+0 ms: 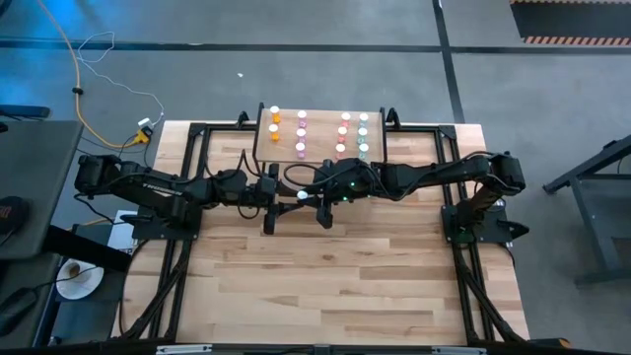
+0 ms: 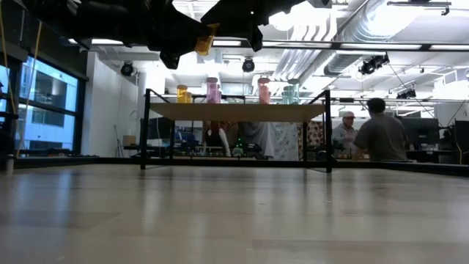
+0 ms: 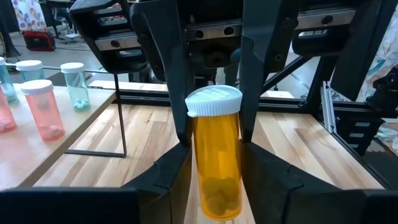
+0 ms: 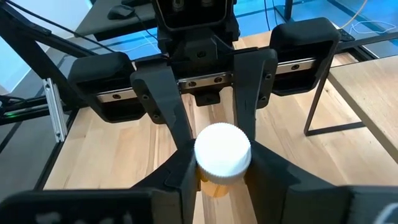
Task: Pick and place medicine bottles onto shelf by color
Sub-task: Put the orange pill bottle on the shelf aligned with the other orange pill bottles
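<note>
An orange medicine bottle (image 3: 216, 162) with a white cap hangs upright above the middle of the table, between my two grippers, which meet tip to tip. My left gripper (image 3: 216, 177) is closing on its lower body; my right gripper (image 4: 222, 171) is shut on it near the cap. From above, the cap (image 1: 301, 195) shows between the left gripper (image 1: 284, 197) and the right gripper (image 1: 315, 195). The shelf (image 1: 320, 148) stands at the table's far edge, with rows of orange, pink, red and teal bottles upright on its top. My left gripper has the bottle's lower body (image 3: 200, 180) between its two closing fingers, coming level from the table's left. The bottle stands upright in the hold, clear of the table. My right gripper pinches the bottle at its cap and upper body (image 4: 208, 177) between its two fingers, slanting slightly down from the table's right. The cap (image 4: 222, 152) faces up.
Bare wooden tabletop (image 1: 325, 286) lies below and on the near side of the grippers. The shelf's black legs (image 2: 144, 128) stand on the far part of the table. People (image 2: 377, 136) show in the room beyond the table.
</note>
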You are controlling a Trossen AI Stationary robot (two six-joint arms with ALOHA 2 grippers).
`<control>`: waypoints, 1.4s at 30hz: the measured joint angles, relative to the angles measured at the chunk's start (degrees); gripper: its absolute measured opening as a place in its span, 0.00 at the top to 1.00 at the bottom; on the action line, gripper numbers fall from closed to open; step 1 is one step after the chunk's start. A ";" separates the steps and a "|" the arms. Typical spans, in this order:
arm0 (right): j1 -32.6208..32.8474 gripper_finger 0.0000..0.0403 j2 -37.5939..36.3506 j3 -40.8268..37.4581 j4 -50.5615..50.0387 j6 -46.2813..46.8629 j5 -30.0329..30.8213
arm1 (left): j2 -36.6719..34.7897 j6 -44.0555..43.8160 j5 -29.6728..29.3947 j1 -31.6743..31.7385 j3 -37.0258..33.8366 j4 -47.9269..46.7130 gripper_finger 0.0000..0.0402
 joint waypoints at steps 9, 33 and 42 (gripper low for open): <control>0.11 0.65 0.00 0.00 0.11 -1.29 2.58 | 0.00 0.18 -0.90 0.09 0.00 -0.07 0.72; -2.52 0.52 -3.20 0.00 0.67 0.55 3.16 | 0.00 1.60 -0.89 0.04 0.00 0.02 0.76; -2.99 0.52 -6.95 -0.02 -2.55 -0.24 3.28 | -0.25 2.30 -12.08 0.01 -0.10 0.13 0.76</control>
